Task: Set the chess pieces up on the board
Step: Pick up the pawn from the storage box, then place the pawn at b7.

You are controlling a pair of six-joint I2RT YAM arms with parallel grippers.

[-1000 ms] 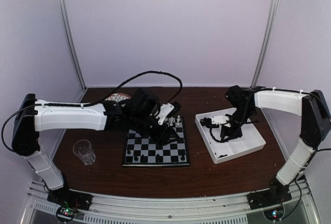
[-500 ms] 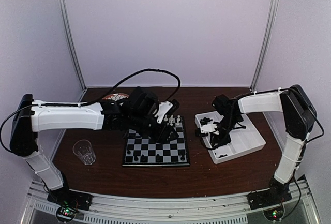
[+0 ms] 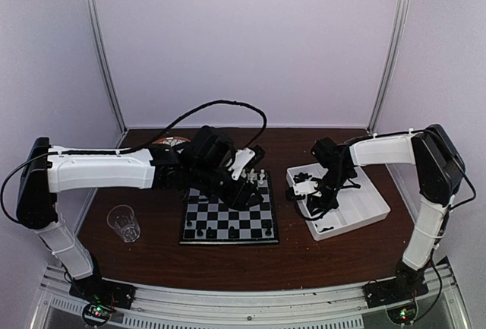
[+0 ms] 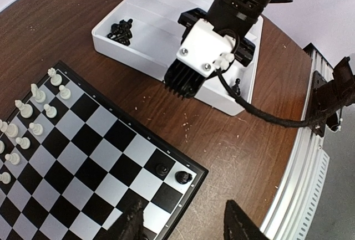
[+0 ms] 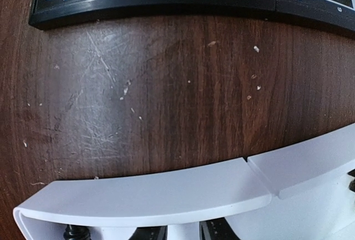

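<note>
left fingers (image 3: 244, 192) spread apart and empty, above the board (image 4: 83, 157). right fingers (image 3: 313, 206) reach down inside the tray (image 4: 138, 57) at its board-side wall; whether they are clenched or released cannot be told. board flat on the surface (image 5: 166, 96), left of the tray. white pieces (image 4: 33, 118) in two rows at its far edge, black pieces (image 4: 169, 172) on its near row; spare black pieces (image 4: 121, 29) lie in the tray.
</note>
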